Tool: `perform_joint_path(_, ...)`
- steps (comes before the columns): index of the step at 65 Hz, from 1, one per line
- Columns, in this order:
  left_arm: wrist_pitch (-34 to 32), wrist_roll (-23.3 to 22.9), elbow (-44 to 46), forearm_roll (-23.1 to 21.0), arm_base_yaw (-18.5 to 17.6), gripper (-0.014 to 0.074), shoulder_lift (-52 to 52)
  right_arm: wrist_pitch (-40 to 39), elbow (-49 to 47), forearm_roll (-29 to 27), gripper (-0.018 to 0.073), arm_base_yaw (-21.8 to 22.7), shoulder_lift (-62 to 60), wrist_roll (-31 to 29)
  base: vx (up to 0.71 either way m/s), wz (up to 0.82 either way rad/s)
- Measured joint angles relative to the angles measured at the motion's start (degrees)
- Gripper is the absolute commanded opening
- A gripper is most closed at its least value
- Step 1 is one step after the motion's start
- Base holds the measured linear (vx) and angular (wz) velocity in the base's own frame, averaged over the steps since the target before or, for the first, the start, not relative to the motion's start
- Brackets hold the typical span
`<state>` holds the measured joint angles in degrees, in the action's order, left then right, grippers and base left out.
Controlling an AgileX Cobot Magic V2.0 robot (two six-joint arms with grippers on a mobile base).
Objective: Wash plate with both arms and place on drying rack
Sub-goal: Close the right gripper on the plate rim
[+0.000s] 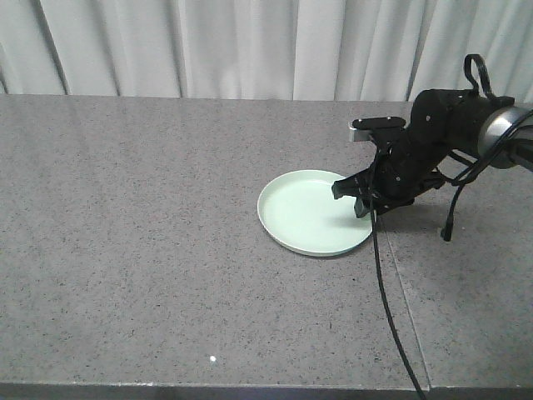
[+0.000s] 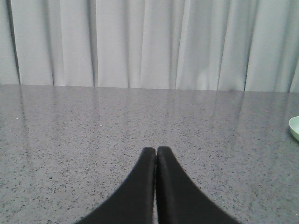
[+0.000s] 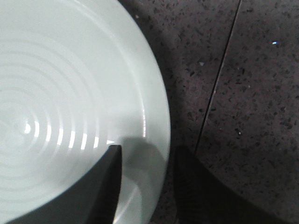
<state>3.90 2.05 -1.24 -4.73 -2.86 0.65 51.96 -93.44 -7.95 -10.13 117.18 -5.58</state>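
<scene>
The pale mint-green plate (image 1: 310,212) lies flat on the grey stone counter, right of centre. My right gripper (image 1: 356,198) is open and straddles the plate's right rim (image 3: 161,140): one finger is over the plate's inside, the other over the counter outside the rim. In the right wrist view the plate (image 3: 60,102) fills the left half. My left gripper (image 2: 156,150) is shut on nothing, low over bare counter, with only a sliver of the plate (image 2: 295,127) at its far right. The drying rack is out of view.
A seam in the counter (image 1: 398,275) runs from near the plate's right side toward the front edge. A black cable (image 1: 385,283) hangs from the right arm across the counter. White curtains (image 1: 250,46) close off the back.
</scene>
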Motion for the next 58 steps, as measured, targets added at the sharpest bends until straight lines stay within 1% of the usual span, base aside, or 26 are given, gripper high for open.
perform_joint_path(9, 0.0, 0.0, 0.0, 0.0, 0.0, -0.0007, 0.0, 0.0, -0.1, 0.0, 0.0043, 0.0, 0.0, 0.0, 0.00, 0.00)
perform_joint_path(16, 0.0, 0.0, 0.0, 0.0, 0.0, -0.0007, 0.0, -0.1, -0.1, -0.1, -0.0011, 0.0, 0.0, 0.0, 0.00, 0.00)
perform_joint_path(38, 0.0, 0.0, 0.0, 0.0, 0.0, -0.0007, 0.0, 0.0, -0.1, -1.3, -0.0004, 0.0, -0.4, 0.1, 0.00, 0.00)
perform_joint_path(51, 0.0, 0.0, 0.0, 0.0, 0.0, -0.0007, 0.0, 1.9, 0.1, -2.7, -0.0004, 0.0, -4.1, 0.0, 0.00, 0.00)
perform_joint_path(58, 0.0, 0.0, 0.0, 0.0, 0.0, -0.0007, 0.0, 2.3, 1.9, -4.9, -0.0003, 0.0, -7.6, -1.3, 0.00, 0.00)
